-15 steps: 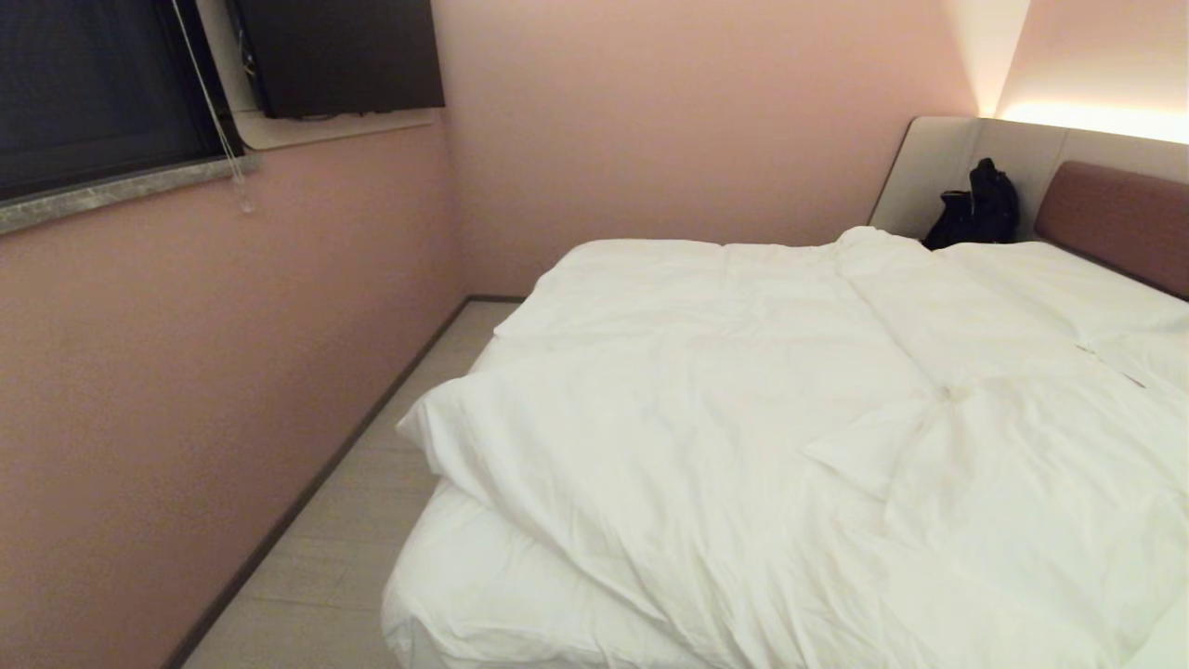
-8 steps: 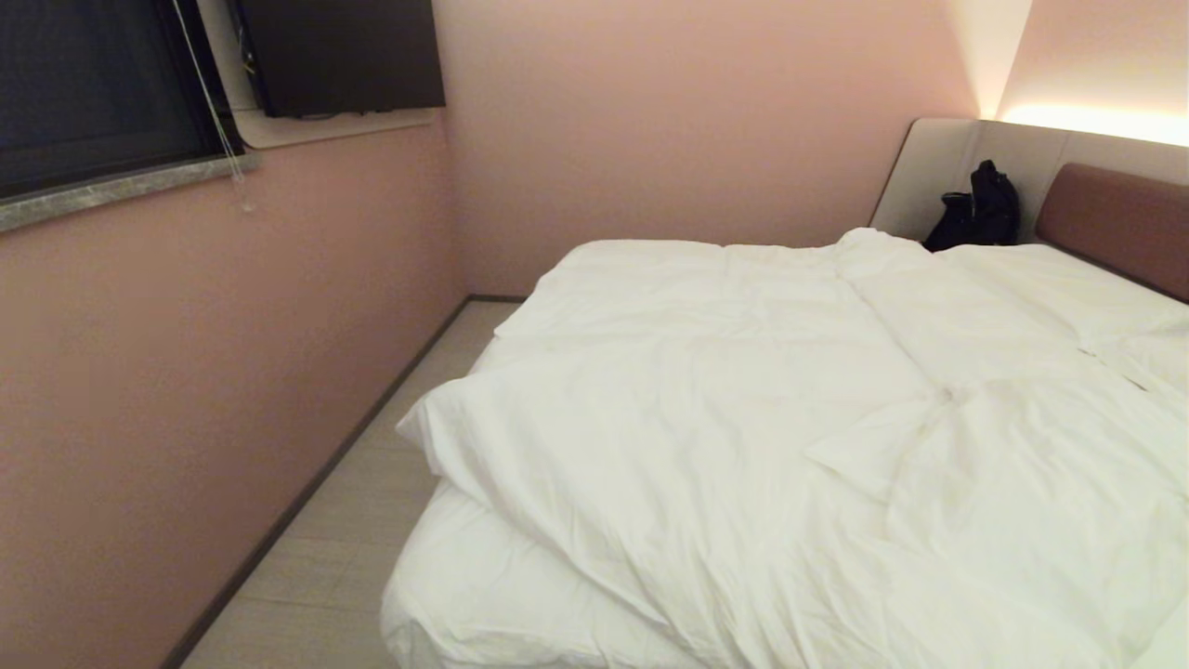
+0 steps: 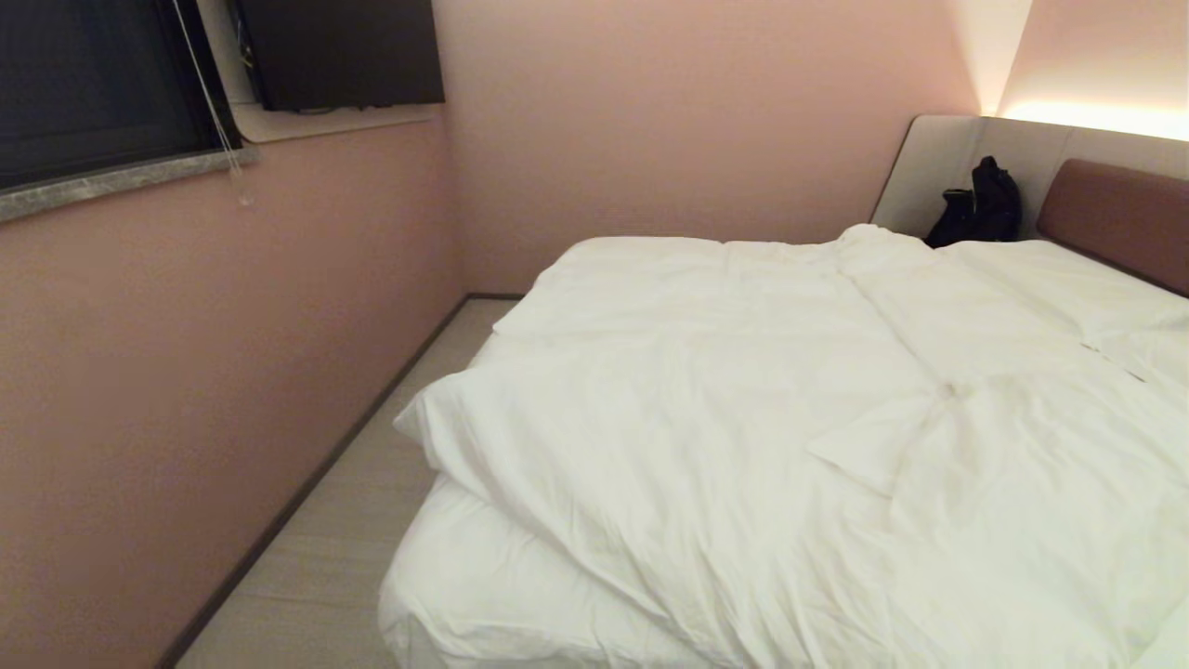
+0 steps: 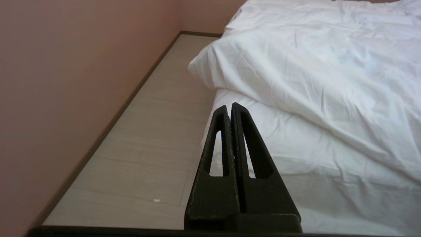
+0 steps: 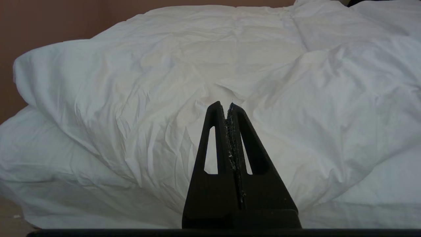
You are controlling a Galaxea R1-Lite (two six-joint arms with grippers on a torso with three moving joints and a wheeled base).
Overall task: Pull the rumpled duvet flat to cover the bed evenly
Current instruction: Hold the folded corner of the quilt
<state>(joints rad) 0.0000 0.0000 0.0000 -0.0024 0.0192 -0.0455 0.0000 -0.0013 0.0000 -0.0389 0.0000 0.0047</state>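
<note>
Lying rumpled and skewed across your bed [image 3: 483, 595], the duvet [image 3: 743, 418] is leaving the near corner bare; your left claw [image 4: 230, 107] and right claw [image 5: 226, 106] are hanging pinched closed, empty, short of it.

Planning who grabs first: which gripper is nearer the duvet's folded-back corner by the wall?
Left, probably. The left gripper, shut, points near that duvet corner. The right gripper, shut, faces the duvet's middle, farther along.
</note>
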